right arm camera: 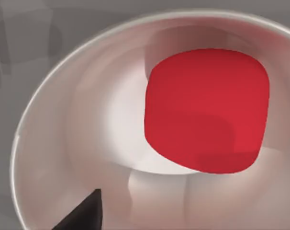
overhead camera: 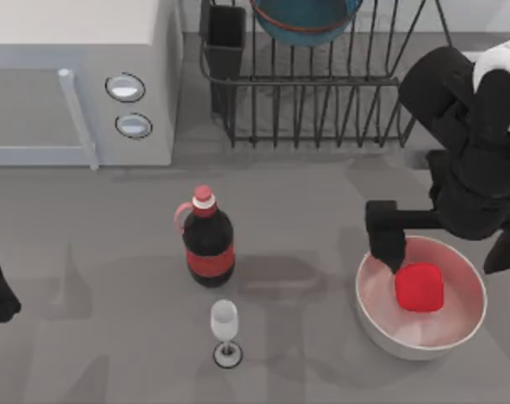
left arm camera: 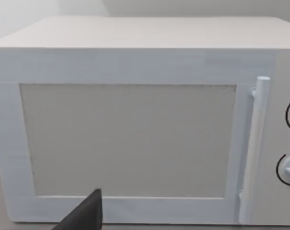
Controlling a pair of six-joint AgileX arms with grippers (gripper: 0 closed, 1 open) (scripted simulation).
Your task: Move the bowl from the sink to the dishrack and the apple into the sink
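One arm is near: the right gripper (overhead camera: pixel 411 269) hangs just above the apple (overhead camera: pixel 420 287) in the whitish bowl (overhead camera: pixel 381 324); its opening I cannot tell.

Apple (overhead camera: pixel 420 287): smooth, matt red. Whitish bowl (overhead camera: pixel 381 324): glossy, smooth. Dishrack (overhead camera: pixel 322 109): black wire. Bottle (overhead camera: pixel 209 246): glossy dark plastic. Bench (overhead camera: pixel 87 278): matt grey.
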